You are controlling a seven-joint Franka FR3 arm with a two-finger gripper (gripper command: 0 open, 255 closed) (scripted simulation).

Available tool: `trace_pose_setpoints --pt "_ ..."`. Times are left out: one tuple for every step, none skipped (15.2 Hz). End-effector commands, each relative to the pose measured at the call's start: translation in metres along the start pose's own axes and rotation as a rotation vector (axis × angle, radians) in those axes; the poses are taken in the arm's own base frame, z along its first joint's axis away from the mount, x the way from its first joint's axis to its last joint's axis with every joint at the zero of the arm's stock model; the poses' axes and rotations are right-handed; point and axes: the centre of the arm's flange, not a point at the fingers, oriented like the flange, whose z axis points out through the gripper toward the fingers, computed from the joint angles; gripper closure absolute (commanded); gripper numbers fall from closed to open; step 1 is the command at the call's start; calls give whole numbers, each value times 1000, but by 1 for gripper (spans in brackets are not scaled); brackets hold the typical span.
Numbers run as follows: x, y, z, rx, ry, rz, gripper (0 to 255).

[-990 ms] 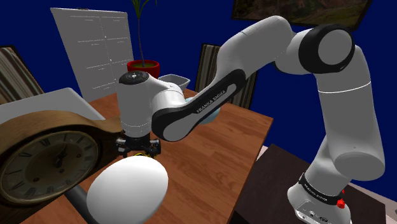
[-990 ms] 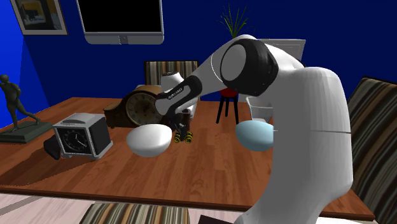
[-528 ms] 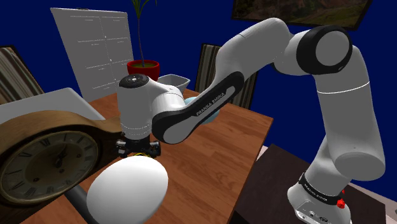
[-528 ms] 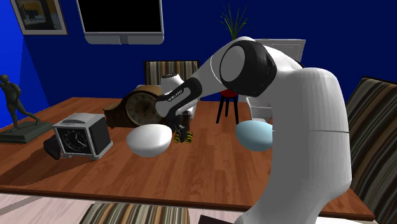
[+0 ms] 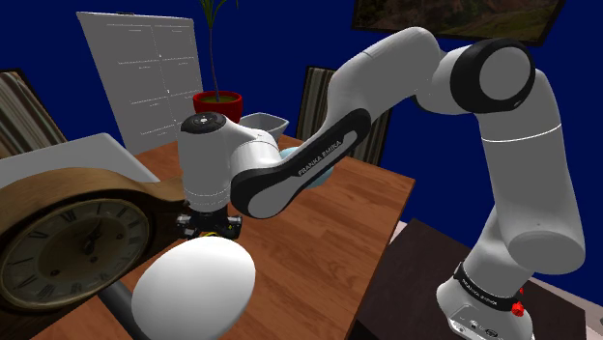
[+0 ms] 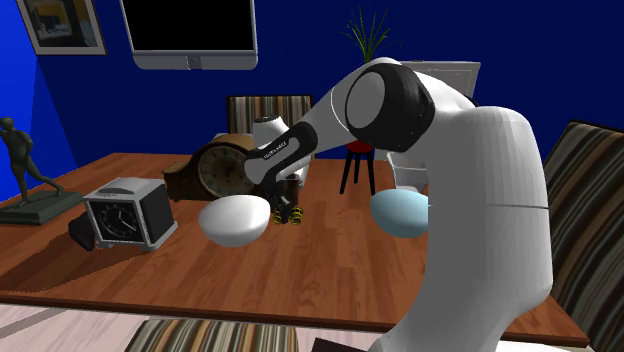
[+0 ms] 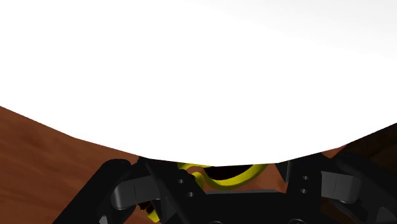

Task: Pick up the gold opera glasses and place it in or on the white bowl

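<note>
Opera glasses (image 6: 290, 214), black with yellow rims, sit on the wooden table (image 6: 330, 270) at the white bowl's (image 6: 235, 220) three o'clock in the second exterior view, just beside it! Sweeping across from nine o'clock: a dark figurine (image 6: 22, 165), a grey box clock (image 6: 125, 213), a brown mantel clock (image 6: 213, 170), then bowl, glasses, and a pale blue bowl (image 6: 400, 212) out at three. The gripper (image 6: 284, 203) hangs straight over the glasses, and the wrist view shows its fingers (image 7: 137, 191) spread apart, unclenched, a yellow rim between them.
</note>
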Motion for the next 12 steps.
trace_pose_setpoints --pt "0 0 0 -1 0 0 255" --pt "0 0 0 -1 0 0 255" --pt "0 0 0 -1 0 0 255" --pt "1 0 -5 -1 0 0 255" --pt "2 -1 -10 -1 0 0 255" --pt "2 -2 -15 -1 0 0 255" --pt "3 -2 -21 -1 0 0 255" --pt "4 -3 -26 -1 0 0 255" --pt "4 -3 -31 -1 0 0 255" --pt "5 -4 -36 -1 0 0 255" --pt "6 -5 -41 -1 0 0 255" --pt "6 -5 -47 -1 0 0 255"
